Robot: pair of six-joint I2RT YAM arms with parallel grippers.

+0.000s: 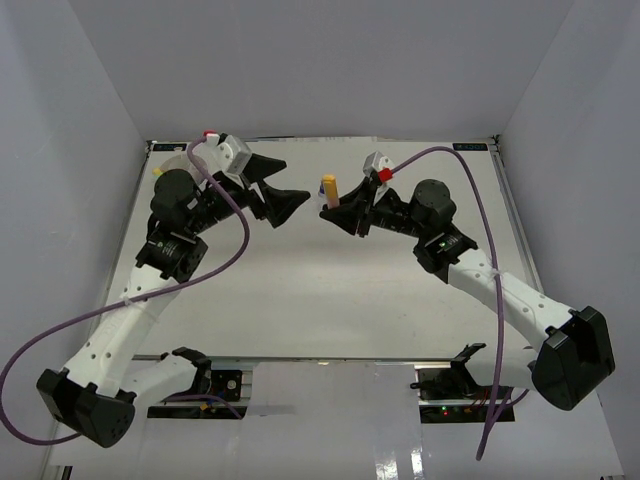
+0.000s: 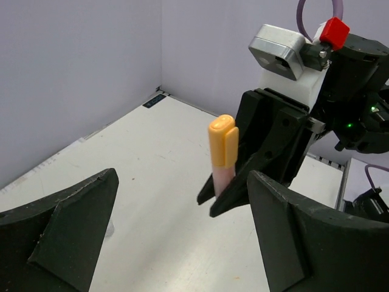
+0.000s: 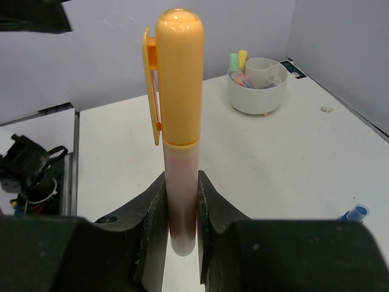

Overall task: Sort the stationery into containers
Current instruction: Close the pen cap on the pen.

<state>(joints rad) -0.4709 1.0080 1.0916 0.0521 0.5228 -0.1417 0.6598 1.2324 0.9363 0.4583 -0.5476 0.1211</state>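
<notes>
Grey walls are enclosing the white bench, with the tub sitting near a far corner. Right claw is clamping the orange-capped marker upright over mid-bench; left claw is gaping wide opposite it.

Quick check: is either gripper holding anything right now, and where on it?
The right gripper pinches the orange-capped marker by its lower pale barrel, cap up. The left gripper is open and empty.

The left gripper is standing wide open, facing the right gripper, which is gripping an orange-capped pink marker upright.
</notes>
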